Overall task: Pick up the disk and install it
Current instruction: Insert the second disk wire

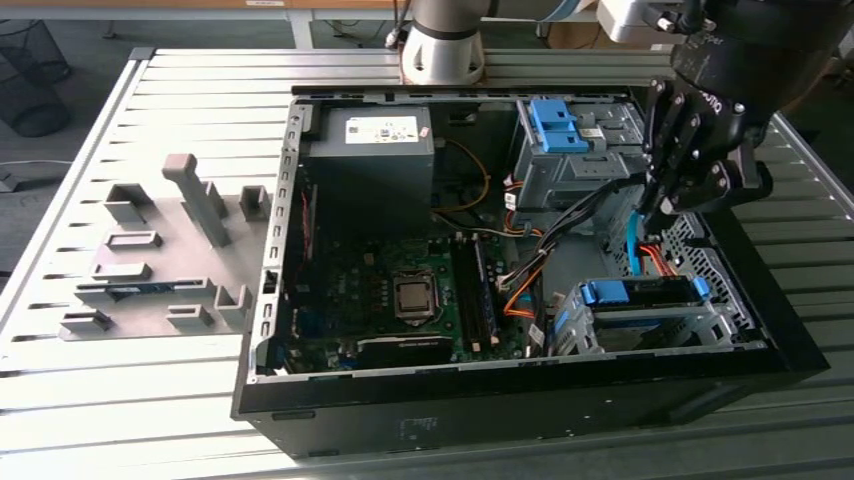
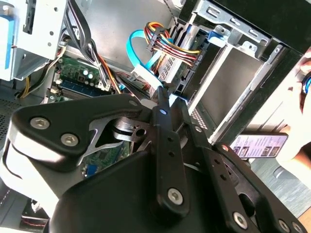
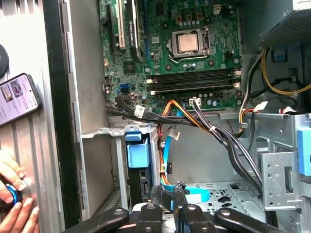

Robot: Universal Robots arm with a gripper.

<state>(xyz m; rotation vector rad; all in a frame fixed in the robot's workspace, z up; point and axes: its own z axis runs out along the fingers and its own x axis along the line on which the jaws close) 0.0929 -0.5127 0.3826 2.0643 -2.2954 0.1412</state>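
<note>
On the slatted grey desk (image 1: 160, 400) lies the open computer case (image 1: 534, 395). The disk (image 1: 643, 292) already sits in its lower bay; the gripper (image 1: 657, 205), fingers narrowly closed and empty, hovers just above.

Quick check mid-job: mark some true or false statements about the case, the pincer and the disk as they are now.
1. The computer case lies open, its motherboard exposed. True.
2. The pincer hangs over the grey fixture. False: the fixture lies outside the case at the exterior view's left; the pincer is over the case's cables.
3. The disk sits in a metal cage. True.
4. A fan cooler covers the processor socket. False: the socket is bare.
</note>
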